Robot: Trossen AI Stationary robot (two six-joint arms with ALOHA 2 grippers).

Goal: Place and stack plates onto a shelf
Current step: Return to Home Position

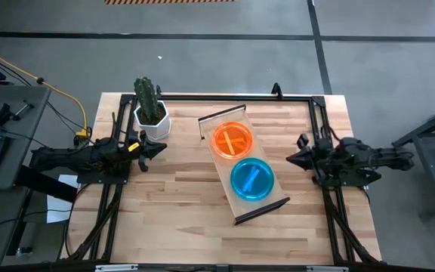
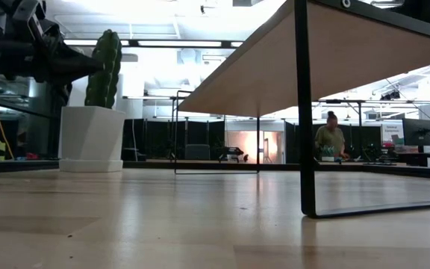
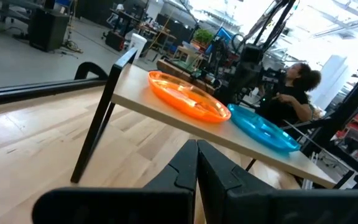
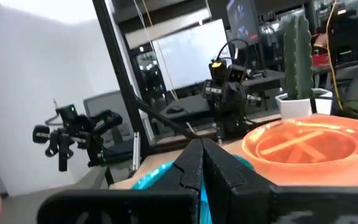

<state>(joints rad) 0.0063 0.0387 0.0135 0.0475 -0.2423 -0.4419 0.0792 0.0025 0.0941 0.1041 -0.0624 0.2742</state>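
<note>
The butcher-block table (image 1: 180,219) carries the shelf (image 1: 259,205) at its middle, set askew and raised on dark end rails. On it the translucent orange plates (image 1: 232,140) make one round pile at the far end. The blue plates (image 1: 252,180) make another just beside them toward the near end; how many lie in each I cannot tell. Broad bare wood lies on both sides of the shelf. The left gripper (image 1: 155,149) hangs by the left edge, near a potted cactus (image 1: 148,97), clenched on nothing. The right gripper (image 1: 293,159) does likewise at the right edge.
</note>
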